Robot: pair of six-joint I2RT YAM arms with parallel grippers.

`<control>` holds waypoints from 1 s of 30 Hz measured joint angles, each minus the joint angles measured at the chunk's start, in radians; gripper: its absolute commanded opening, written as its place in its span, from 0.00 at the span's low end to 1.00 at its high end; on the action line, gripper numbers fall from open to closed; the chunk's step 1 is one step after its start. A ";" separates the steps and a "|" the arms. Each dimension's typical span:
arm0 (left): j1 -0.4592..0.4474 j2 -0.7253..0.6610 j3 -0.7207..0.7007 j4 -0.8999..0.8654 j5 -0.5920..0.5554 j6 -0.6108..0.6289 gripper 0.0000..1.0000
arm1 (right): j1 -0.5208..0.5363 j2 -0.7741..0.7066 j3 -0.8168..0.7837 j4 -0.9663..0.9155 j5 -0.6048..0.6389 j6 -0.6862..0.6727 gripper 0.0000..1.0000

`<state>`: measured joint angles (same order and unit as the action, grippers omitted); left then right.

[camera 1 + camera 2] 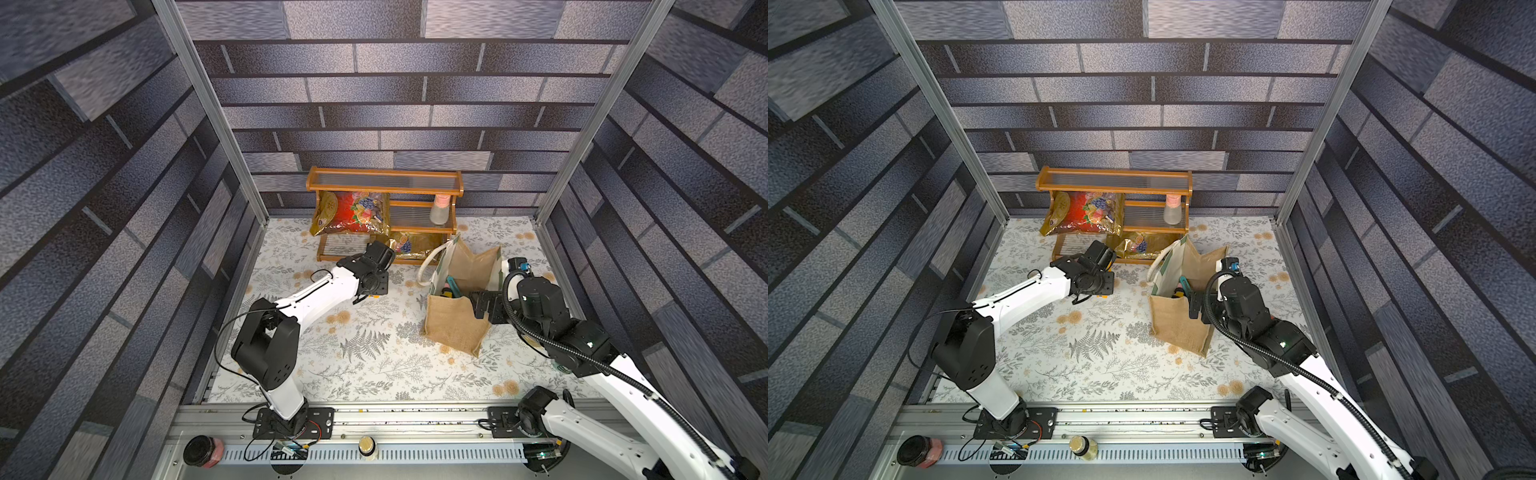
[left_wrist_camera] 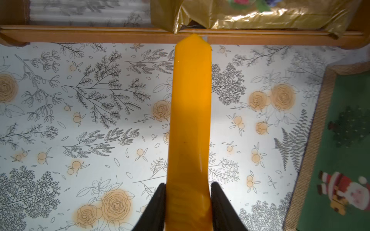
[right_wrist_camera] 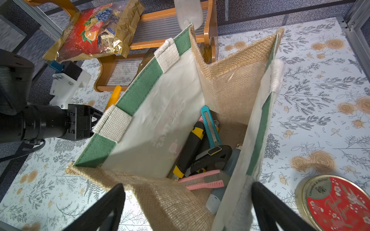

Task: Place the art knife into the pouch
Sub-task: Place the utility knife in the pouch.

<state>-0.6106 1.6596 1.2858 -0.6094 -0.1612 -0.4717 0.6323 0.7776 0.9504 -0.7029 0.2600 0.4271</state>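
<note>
Red tin (image 3: 336, 204) near pouch (image 3: 166, 108), wrist only

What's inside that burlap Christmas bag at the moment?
In the pouch lie a teal cutter, black-and-yellow cutters, a pink cutter and a grey tube. They cover the bottom, so anything beneath is hidden.

Robot arms: two, left arm (image 1: 316, 293) and right arm (image 1: 582, 340).
Art knives: five countable: yellow knife (image 2: 190, 120), teal knife (image 3: 210, 128), black-and-yellow knife (image 3: 190, 148), black knife (image 3: 215, 158), pink knife (image 3: 202, 181); grey pieces (image 3: 232, 158) beside them cannot be told.
Pouch (image 3: 226, 84): one.
Snack bags: two, upper bag (image 1: 353, 212) and lower bag (image 1: 411, 245).
Wooden rack (image 1: 382, 192): one.
Bottle (image 1: 439, 210): one.
Round tin (image 3: 336, 206): one.
Jars on the front rail: two, dark-lidded jar (image 1: 203, 451) and small jar (image 1: 367, 445).
</note>
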 measured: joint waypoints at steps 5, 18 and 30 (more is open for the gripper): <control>-0.056 -0.053 0.057 -0.036 -0.001 0.001 0.31 | 0.000 0.003 0.000 0.000 -0.001 0.003 1.00; -0.190 -0.101 0.326 -0.059 -0.003 0.088 0.32 | 0.000 -0.034 -0.010 0.000 0.005 0.018 1.00; -0.308 0.075 0.607 -0.043 0.024 0.190 0.33 | 0.000 -0.129 -0.052 -0.034 0.119 0.037 1.00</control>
<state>-0.9184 1.7344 1.8931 -0.6529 -0.1371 -0.2821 0.6323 0.6491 0.8982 -0.7372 0.3786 0.4641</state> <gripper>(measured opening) 0.368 0.999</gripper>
